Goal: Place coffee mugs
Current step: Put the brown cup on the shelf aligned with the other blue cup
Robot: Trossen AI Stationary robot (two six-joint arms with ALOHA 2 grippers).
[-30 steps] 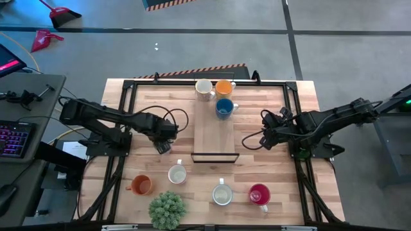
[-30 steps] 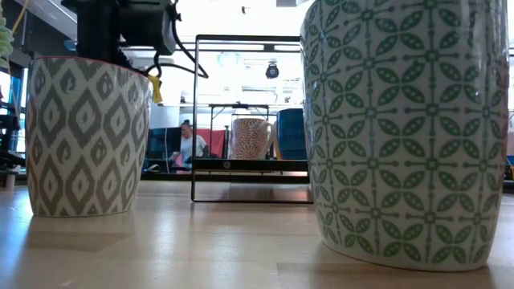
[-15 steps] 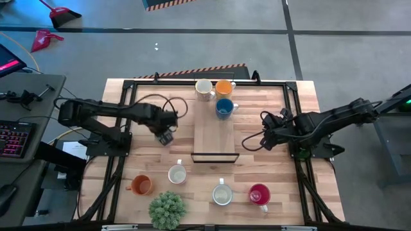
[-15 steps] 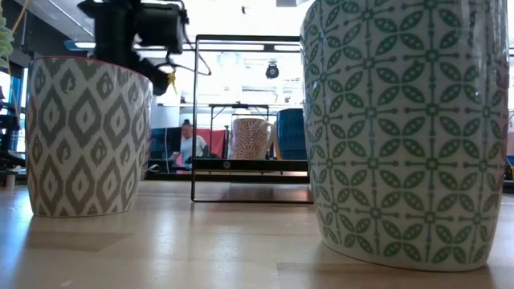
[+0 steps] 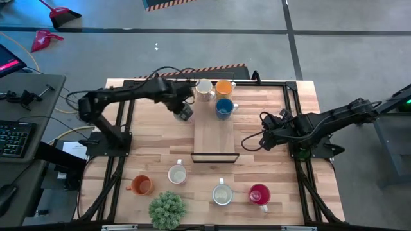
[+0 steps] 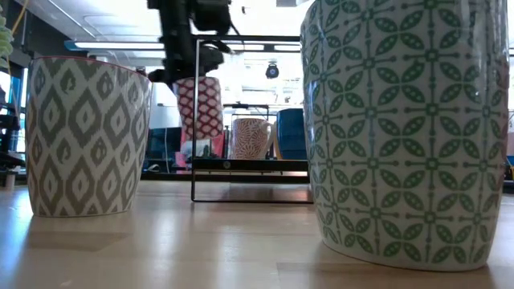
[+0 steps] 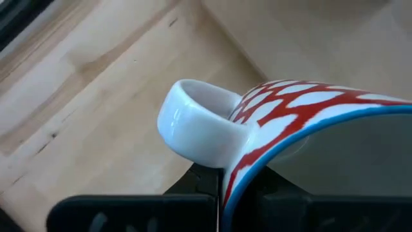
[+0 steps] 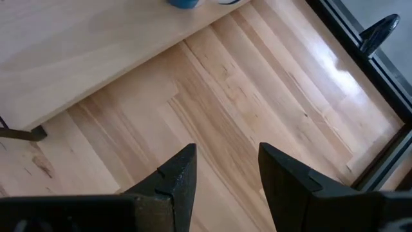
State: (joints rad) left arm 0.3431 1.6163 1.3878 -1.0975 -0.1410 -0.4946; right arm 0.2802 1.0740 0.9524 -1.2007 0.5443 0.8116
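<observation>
My left gripper [image 5: 183, 111] hangs over the table's far left, just left of the raised wooden board [image 5: 215, 131], shut on a red-and-white patterned mug [image 6: 199, 108] with a blue rim [image 7: 309, 129]. A white mug [image 5: 203, 88], an orange mug [image 5: 223, 87] and a blue mug [image 5: 224, 108] stand on the board's far end. Near the front edge stand an orange mug [image 5: 140, 185], two white patterned mugs [image 5: 177, 174] [image 5: 222, 194] and a red-pink mug [image 5: 259, 194]. My right gripper [image 5: 263, 141] waits open, right of the board [image 8: 222, 174]. My left gripper pinches the mug's wall at the rim [image 7: 226, 183], right beside the white handle [image 7: 193, 122], with one finger inside the mug and one outside. The mug hangs below the fingers, mouth up and nearly upright, lifted clear of the table.
A green spiky plant ball [image 5: 167, 209] sits at the front edge. A black wire frame [image 5: 215, 156] stands at the board's near end. Black rails [image 5: 128, 109] run along the table's sides. Bare wood lies between the board and each rail.
My left gripper has risen and swung from the table's left middle toward the far edge and the right, up to the board's far end. The patterned mug has come with it, lifted clear of the table.
</observation>
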